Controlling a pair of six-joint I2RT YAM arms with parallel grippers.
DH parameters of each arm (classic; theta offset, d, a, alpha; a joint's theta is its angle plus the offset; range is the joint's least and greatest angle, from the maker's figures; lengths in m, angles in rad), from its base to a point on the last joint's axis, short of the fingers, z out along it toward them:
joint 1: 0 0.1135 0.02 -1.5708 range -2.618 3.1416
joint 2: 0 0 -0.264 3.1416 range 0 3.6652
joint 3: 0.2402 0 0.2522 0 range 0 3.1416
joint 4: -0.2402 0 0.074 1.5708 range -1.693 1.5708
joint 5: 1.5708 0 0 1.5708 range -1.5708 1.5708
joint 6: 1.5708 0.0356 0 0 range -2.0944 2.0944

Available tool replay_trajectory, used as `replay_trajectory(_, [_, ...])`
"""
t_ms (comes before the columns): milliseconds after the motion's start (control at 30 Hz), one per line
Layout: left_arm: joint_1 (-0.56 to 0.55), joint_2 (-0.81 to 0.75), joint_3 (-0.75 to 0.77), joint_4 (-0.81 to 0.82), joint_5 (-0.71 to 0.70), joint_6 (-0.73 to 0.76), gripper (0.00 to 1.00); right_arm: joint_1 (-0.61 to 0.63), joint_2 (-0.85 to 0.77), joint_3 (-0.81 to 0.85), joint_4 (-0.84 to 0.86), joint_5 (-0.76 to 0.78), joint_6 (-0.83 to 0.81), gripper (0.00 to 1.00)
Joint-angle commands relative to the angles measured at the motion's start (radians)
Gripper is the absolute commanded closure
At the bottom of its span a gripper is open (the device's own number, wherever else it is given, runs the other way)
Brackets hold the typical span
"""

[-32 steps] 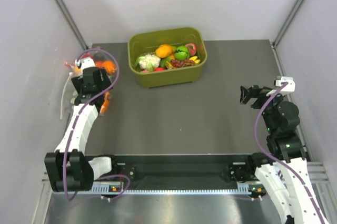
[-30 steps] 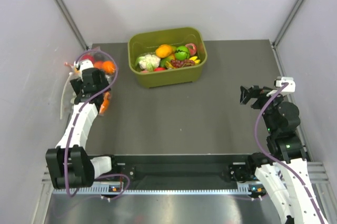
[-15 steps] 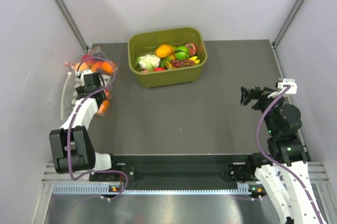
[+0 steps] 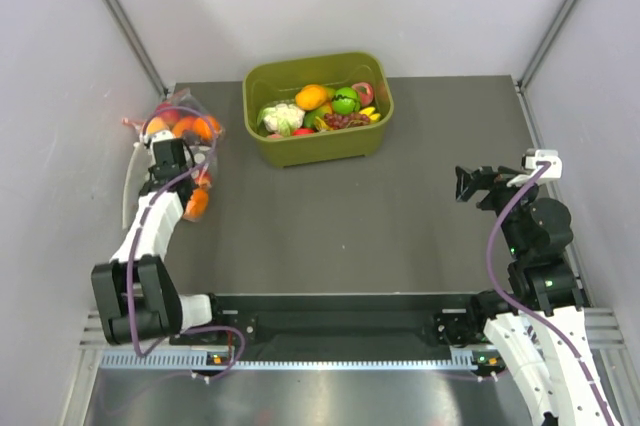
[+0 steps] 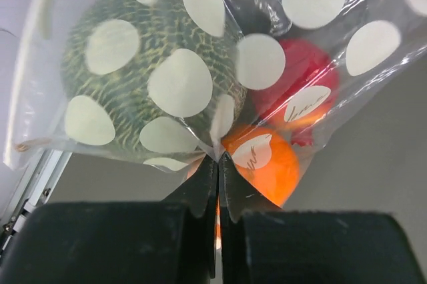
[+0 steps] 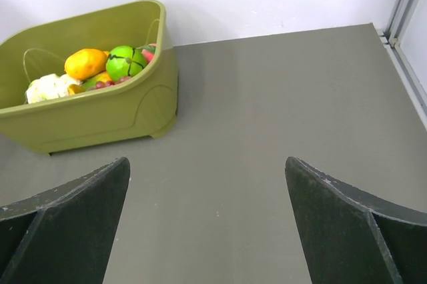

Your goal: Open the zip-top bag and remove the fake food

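Note:
The zip-top bag (image 4: 188, 124), clear with white dots, lies at the table's far left by the wall. In the left wrist view the zip-top bag (image 5: 180, 84) fills the picture's upper half. Through it show the fake food pieces: a dark green melon (image 5: 133, 37), a red fruit (image 5: 303, 74) and an orange fruit (image 5: 273, 171). My left gripper (image 5: 218, 159) is shut, pinching a fold of the bag's film at its near lower edge; from above the left gripper (image 4: 170, 142) sits on the bag. My right gripper (image 4: 463, 184) hovers at the right, open and empty, as the right gripper (image 6: 207, 164) shows in its own view.
A green tub (image 4: 318, 146) with a cauliflower, green apple and other toy produce stands at the back centre; the green tub (image 6: 100, 117) is ahead-left of the right gripper. Grey walls close in left, right and behind.
The left gripper's jaws have gone from open to shut on the bag's film. The left arm came down toward the table. The right arm has not moved.

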Motion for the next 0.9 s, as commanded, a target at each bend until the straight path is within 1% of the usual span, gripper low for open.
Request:
replay_trajectory(0, [-0.001, -0.137, 0.013, -0.01, 0.068, -0.013, 1.0, 0.004, 0.002, -0.001, 0.028, -0.021, 0.005, 0.0])
replay_trajectory(33, [-0.003, -0.192, 0.01, -0.013, 0.085, -0.028, 1.0, 0.004, 0.007, -0.001, 0.033, -0.027, 0.005, 0.0])
replay_trajectory(200, [-0.026, -0.343, -0.019, -0.068, 0.172, -0.096, 1.0, 0.002, 0.039, 0.004, 0.034, -0.041, 0.002, 0.0])
replay_trajectory(267, [-0.049, -0.415, -0.051, -0.07, 0.189, -0.117, 1.0, 0.002, 0.053, 0.007, 0.033, -0.047, 0.001, 0.0])
replay_trajectory(300, [-0.082, -0.438, -0.059, -0.088, 0.189, -0.125, 1.0, 0.002, 0.057, 0.008, 0.033, -0.05, 0.001, 0.0])
replay_trajectory(367, [-0.143, -0.504, -0.072, -0.107, 0.171, -0.142, 1.0, 0.002, 0.069, 0.013, 0.033, -0.05, -0.002, 0.0])
replay_trajectory(467, [-0.228, -0.607, -0.072, -0.147, 0.096, -0.159, 1.0, 0.002, 0.076, 0.019, 0.03, -0.044, -0.002, 0.0])
replay_trajectory(533, [-0.259, -0.671, -0.069, -0.173, 0.061, -0.173, 1.0, 0.004, 0.085, 0.024, 0.028, -0.045, -0.004, 0.0])
replay_trajectory(633, [-0.305, -0.717, -0.07, -0.2, 0.08, -0.205, 1.0, 0.004, 0.103, 0.028, 0.027, -0.049, -0.007, 0.0])
replay_trajectory(733, [-0.346, -0.731, -0.101, -0.204, 0.108, -0.235, 1.0, 0.002, 0.137, 0.037, 0.03, -0.058, -0.007, 0.0])
replay_trajectory(833, [-0.406, -0.711, -0.119, -0.181, 0.079, -0.243, 1.0, 0.002, 0.175, 0.045, 0.028, -0.11, -0.005, 0.0])
replay_trajectory(867, [-0.444, -0.704, -0.131, -0.171, 0.073, -0.251, 1.0, 0.005, 0.183, 0.047, 0.028, -0.125, -0.005, 0.0])
